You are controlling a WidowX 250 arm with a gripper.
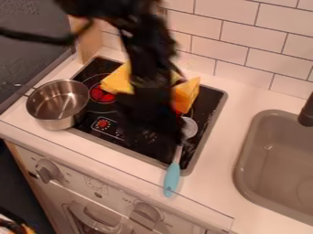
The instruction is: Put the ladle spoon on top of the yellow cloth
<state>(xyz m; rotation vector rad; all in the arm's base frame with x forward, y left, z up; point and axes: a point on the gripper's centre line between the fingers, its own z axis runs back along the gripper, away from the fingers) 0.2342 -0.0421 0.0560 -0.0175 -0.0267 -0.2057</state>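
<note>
Likely light and stiff, the ladle point(190, 128) is best grasped by its turquoise handle point(172, 178), lower centre; the claw's state cannot be told.

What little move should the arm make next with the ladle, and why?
Probably bring the gripper toward the front, over the ladle's turquoise handle: the gripper hangs farther back, by the ladle's head, and the ladle lies across the front edge of the stove, off the yellow cloth.

White tiled wall, pale counter point(211, 187), grey sink point(243, 151)
</note>
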